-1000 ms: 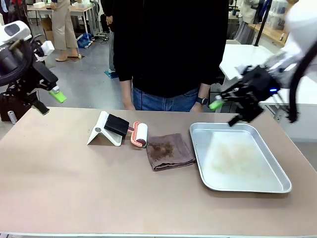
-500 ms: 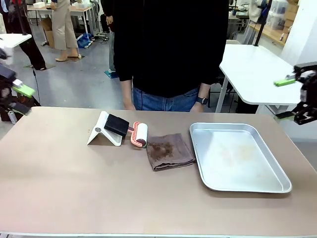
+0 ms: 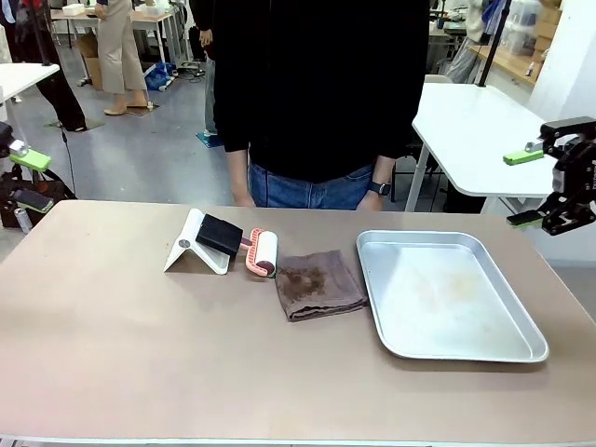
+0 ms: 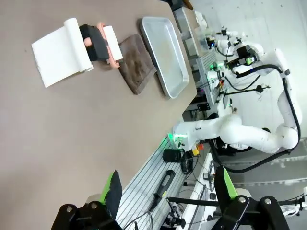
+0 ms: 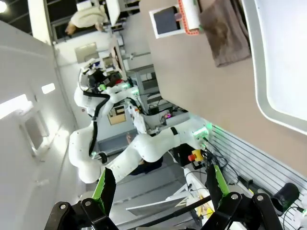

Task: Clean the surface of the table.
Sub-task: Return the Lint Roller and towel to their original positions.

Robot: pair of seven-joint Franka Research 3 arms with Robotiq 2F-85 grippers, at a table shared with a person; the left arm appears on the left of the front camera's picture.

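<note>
Both pincers, left gripper [image 3: 26, 179] and right gripper [image 3: 535, 188], were held spread apart, empty, beyond the table [image 3: 140, 354] ends. Between them were laid a lint roller [image 3: 262, 252], brown cloth [image 3: 318, 284] and metal tray [image 3: 447, 294]; nothing blocked either.

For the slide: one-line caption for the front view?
Both grippers, left and right, open at table edges; roller, stained cloth, tray between.

No readable text, label, brand, number or sign for you anywhere in these views. Print on distant gear too small to tell.
</note>
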